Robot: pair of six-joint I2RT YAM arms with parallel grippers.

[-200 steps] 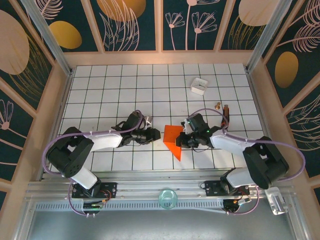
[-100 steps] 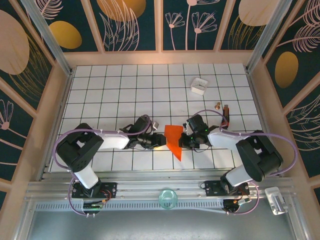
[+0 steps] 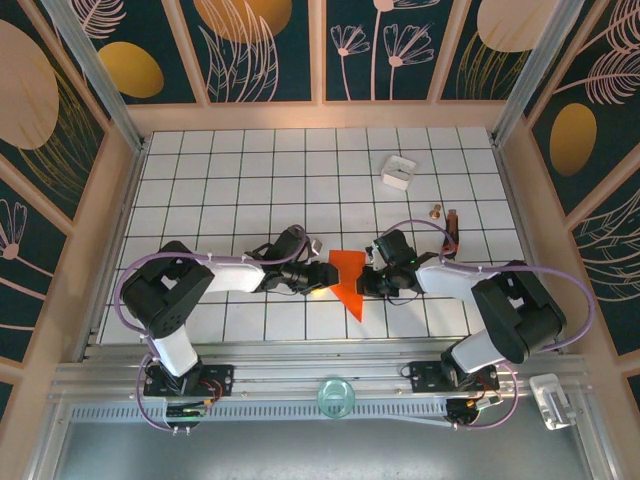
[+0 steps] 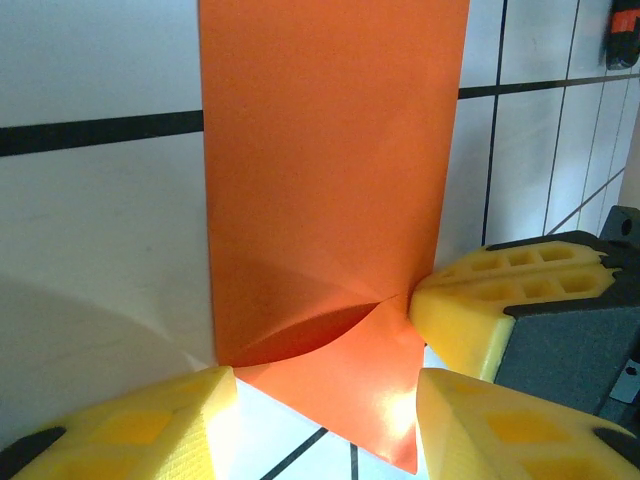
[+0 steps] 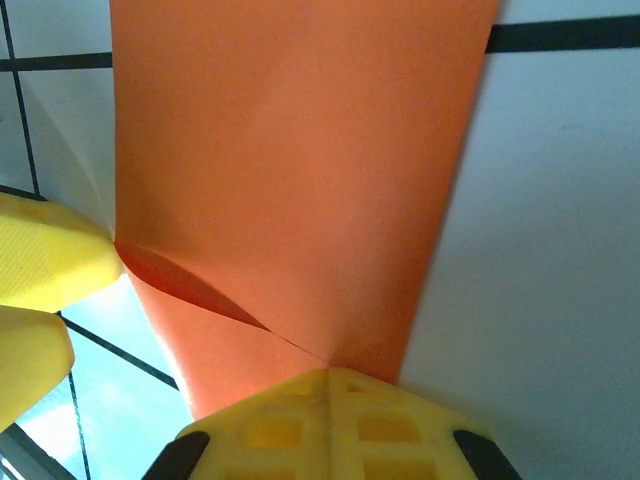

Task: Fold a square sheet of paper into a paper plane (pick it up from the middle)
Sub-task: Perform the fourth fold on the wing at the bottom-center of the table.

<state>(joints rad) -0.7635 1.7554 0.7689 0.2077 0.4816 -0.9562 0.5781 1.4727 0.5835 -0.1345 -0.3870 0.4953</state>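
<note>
The orange-red square sheet of paper (image 3: pixel 348 276) lies folded on the tiled table, a narrow strip ending in a point toward the near edge. One flap (image 4: pixel 340 330) stands slightly lifted. My left gripper (image 3: pixel 320 277) is at the sheet's left edge, open, and its yellow fingers (image 4: pixel 120 430) straddle that edge without closing on it. My right gripper (image 3: pixel 368 278) is shut, its joined fingertips (image 5: pixel 330 415) pressing on the sheet's right edge where the flap's crease ends. From the left wrist view those right fingertips (image 4: pixel 490 305) touch the paper. A paper plane is out of view.
A small white box (image 3: pixel 397 171) sits at the back right. Two small brownish items (image 3: pixel 445 216) lie behind the right arm. A clear round object (image 3: pixel 335 396) rests on the front rail. Wooden walls (image 3: pixel 112 200) close in the table's sides.
My left gripper has slid right up to the paper and opened wider. The right gripper came down slightly, then stayed shut on the sheet's edge.
</note>
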